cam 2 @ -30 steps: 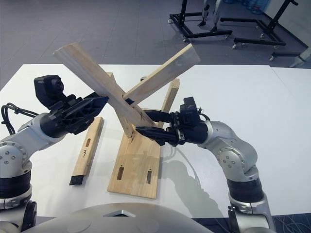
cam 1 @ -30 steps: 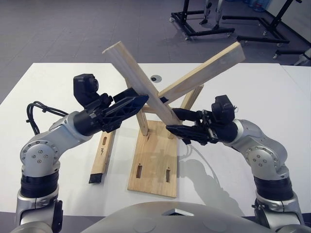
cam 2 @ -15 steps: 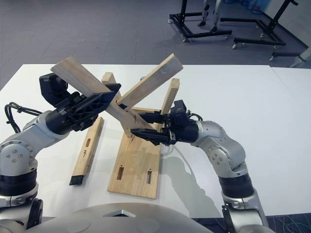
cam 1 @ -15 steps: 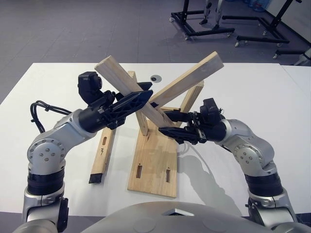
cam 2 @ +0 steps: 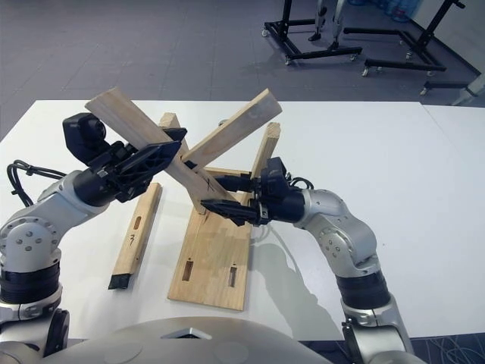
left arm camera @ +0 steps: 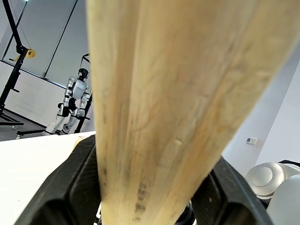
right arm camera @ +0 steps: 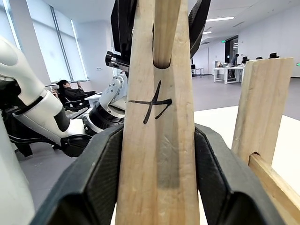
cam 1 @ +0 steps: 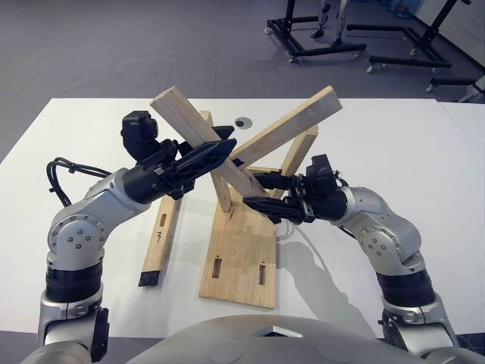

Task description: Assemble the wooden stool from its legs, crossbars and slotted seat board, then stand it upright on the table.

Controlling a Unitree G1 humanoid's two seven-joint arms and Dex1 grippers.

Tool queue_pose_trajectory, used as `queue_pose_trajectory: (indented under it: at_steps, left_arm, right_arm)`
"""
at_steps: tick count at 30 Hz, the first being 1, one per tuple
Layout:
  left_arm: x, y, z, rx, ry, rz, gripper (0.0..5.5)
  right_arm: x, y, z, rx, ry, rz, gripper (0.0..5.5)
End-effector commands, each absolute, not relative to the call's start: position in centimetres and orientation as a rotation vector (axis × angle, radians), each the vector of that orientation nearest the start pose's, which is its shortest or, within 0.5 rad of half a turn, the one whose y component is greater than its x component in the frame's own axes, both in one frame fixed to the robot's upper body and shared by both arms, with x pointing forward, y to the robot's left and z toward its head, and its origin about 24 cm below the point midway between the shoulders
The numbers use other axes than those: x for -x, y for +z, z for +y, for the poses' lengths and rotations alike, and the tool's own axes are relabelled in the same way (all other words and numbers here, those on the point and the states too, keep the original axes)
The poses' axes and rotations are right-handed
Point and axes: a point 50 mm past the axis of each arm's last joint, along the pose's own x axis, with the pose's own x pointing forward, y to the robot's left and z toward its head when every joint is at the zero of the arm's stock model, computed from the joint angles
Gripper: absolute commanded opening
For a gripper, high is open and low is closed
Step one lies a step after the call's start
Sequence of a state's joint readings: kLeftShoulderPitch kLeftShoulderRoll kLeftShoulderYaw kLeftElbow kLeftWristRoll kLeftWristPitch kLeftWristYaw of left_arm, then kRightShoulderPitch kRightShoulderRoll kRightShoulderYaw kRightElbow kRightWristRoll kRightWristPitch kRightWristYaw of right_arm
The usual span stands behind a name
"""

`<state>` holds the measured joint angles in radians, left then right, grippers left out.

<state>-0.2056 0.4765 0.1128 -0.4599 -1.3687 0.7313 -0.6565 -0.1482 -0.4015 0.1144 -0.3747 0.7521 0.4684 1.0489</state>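
Lowered a touch, the crossed pair of pale wooden leg planks point(cam 1: 186, 114) hangs unseated above the flat slotted seat board point(cam 1: 242, 258) toward the white table's point(cam 1: 91, 136) near edge, left gripper point(cam 1: 223, 148) and right gripper point(cam 1: 251, 189) both clamping it, one slotted wooden bar point(cam 1: 161, 239) lying loose.

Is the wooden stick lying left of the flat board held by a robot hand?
No, the loose leg lies flat on the table beside the seat board, with nothing gripping it.

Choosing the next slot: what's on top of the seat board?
On the seat board, a left leg and right leg stand at the far end; both near slots are open. The right hand hides the right leg's foot.
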Motion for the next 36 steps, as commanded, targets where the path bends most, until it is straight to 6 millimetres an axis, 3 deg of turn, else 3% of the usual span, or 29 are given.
queue_pose_trajectory:
  at_steps: [1,2,3,11,16,20,24,29,36]
  left_arm:
    - [-22.2,17.8,14.2,0.661,-1.340,-0.005,2.29]
    - [-22.2,17.7,14.4,0.664,-1.342,0.002,2.29]
    - [-22.2,17.7,14.5,0.667,-1.345,0.006,2.29]
    - [-21.9,18.2,15.5,0.682,-1.326,-0.022,2.09]
    - [-21.8,19.3,18.6,0.629,-1.237,-0.097,2.06]
    - [-21.1,19.1,20.8,0.547,-1.186,-0.092,2.06]
    - [-19.1,19.0,21.8,0.376,-1.300,-0.043,2.06]
    - [-19.2,17.4,20.2,0.202,-1.399,0.020,2.06]
    - [-17.7,16.4,19.9,0.090,-1.401,0.043,2.06]
  right_arm:
    - [-22.0,13.7,-10.9,-0.245,1.473,-0.091,2.06]
    - [-22.1,13.7,-10.9,-0.247,1.459,-0.082,2.06]
    - [-22.2,13.6,-10.9,-0.242,1.440,-0.076,2.45]
    - [-21.4,13.3,-12.9,-0.216,1.423,0.003,3.87]
    - [-20.6,14.0,-14.8,-0.171,1.438,0.048,4.66]
    - [-20.6,14.9,-16.4,-0.143,1.427,0.051,4.67]
    - [-22.1,16.6,-18.5,-0.108,1.350,0.009,4.67]
    - [-25.3,20.6,-21.5,-0.154,1.229,-0.087,4.67]
    - [-26.8,21.5,-22.0,-0.110,1.214,-0.038,4.67]
